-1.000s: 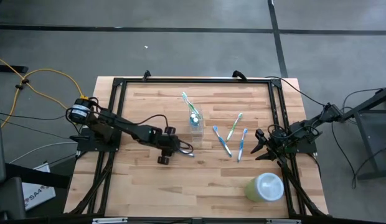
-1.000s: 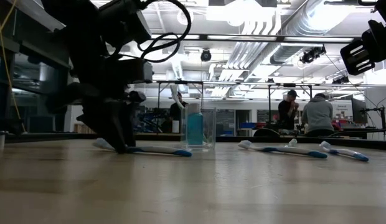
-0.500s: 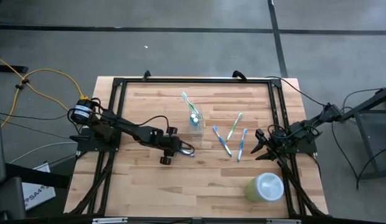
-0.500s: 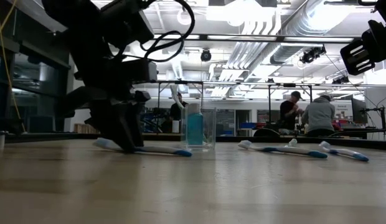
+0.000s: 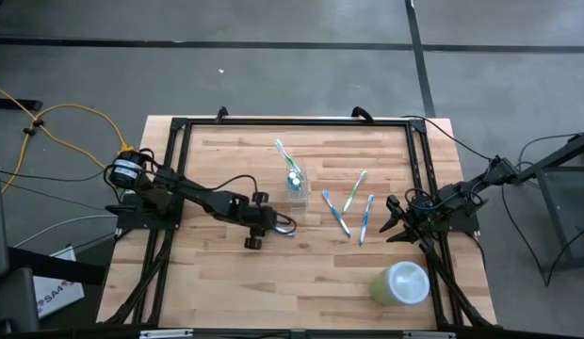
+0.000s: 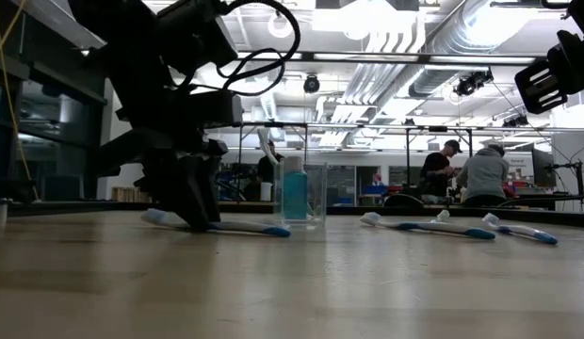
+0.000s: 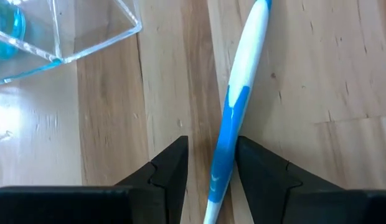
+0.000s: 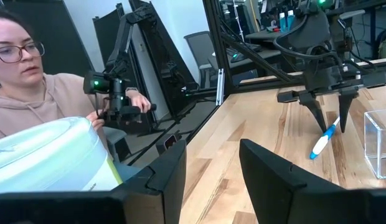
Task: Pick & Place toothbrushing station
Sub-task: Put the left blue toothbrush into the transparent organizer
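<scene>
A blue and white toothbrush [image 7: 233, 118] lies flat on the wooden counter [image 5: 301, 282] near its middle, just at 7 o'clock from the small clear plastic cup [image 5: 295, 183], which stands upright with a green toothbrush [image 5: 284, 157] leaning out of it toward 11 o'clock and something blue inside. The brush looks light, thin and stiff, with a smooth plastic handle that would probably slip or spin if pinched near an end; the waist of the handle, where the blue meets the white, seems the safest place to take it, and it lies so low on the counter that the fingers must come right down to the wood. The left hand [image 7: 210, 180] stands over it now, pointing down, its two dark fingers apart with the blue handle running between them and a gap showing on the left side only, so nothing is clamped yet. In the low view the fingertips reach down to the counter at the brush. The cup is thin-walled and likely tips easily, and it sits just beside the brush's far end, so a sideways nudge could upset it. Three more toothbrushes [image 5: 352, 212], blue and green, lie loose at about 3 o'clock from the cup. The right hand [image 5: 394, 220] waits at the counter's 3 o'clock edge, fingers apart and holding nothing. A larger pale green round container [image 5: 401, 283] stands toward 5 o'clock. A person sits beyond the counter in the right wrist view.
</scene>
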### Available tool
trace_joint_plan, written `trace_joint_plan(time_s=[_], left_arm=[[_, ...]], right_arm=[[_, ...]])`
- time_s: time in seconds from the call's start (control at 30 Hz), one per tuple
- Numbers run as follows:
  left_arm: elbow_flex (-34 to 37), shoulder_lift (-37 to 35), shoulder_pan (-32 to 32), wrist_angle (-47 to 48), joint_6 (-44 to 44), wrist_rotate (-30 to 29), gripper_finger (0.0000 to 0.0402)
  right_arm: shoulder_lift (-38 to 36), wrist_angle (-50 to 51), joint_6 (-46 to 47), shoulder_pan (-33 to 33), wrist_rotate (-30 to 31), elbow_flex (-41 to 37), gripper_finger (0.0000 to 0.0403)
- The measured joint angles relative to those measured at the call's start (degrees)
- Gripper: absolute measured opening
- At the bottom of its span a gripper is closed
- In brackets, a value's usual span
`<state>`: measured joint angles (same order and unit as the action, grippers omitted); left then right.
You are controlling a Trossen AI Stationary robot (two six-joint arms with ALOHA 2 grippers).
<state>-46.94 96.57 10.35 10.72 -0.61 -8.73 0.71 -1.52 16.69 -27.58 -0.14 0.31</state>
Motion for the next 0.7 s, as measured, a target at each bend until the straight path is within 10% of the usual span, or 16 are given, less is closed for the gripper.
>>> trace_joint_plan(time_s=[0.7], left_arm=[[0.07,0.09,0.00,2.45,-5.30,3.24,0.0030]], right_arm=[[-0.01,0.00,0.00,0.01,0.00,0.00,0.0142]])
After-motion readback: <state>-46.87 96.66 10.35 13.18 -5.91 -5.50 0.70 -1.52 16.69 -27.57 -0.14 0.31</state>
